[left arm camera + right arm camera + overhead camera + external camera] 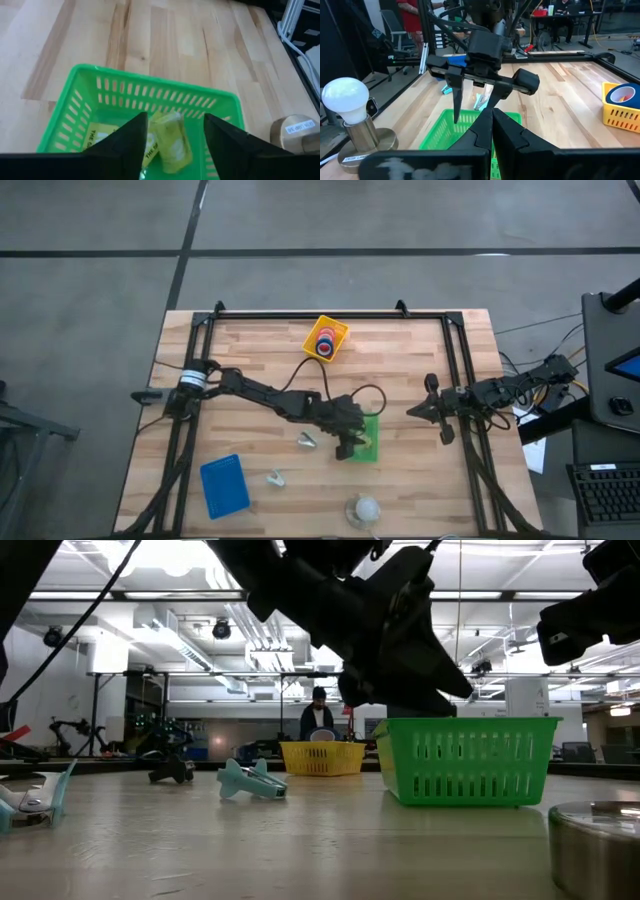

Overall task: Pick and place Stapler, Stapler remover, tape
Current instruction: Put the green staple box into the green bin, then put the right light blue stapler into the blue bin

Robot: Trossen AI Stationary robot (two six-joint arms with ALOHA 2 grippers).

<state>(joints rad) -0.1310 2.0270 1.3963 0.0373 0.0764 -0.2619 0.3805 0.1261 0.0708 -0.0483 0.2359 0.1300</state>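
Observation:
My left gripper (175,118) hangs open over the green basket (80,80), its fingertips at about rim height (456,119). On the basket's floor, seen between the fingers, lies a yellow-green packet (172,142) beside another yellow-green printed piece (97,137). I see no finger touching either. Two teal stapler removers (305,441) (274,477) lie on the table left of the basket. Red and blue tape rolls (325,343) sit in the yellow basket (338,330) at the far side. My right gripper (412,412) waits shut at the right.
A blue bin (224,485) lies at the near left. A lamp with a white bulb on a metal base (364,510) stands near the front edge, close to the green basket. Bare wood lies between the two baskets. A person stands in the room behind the table.

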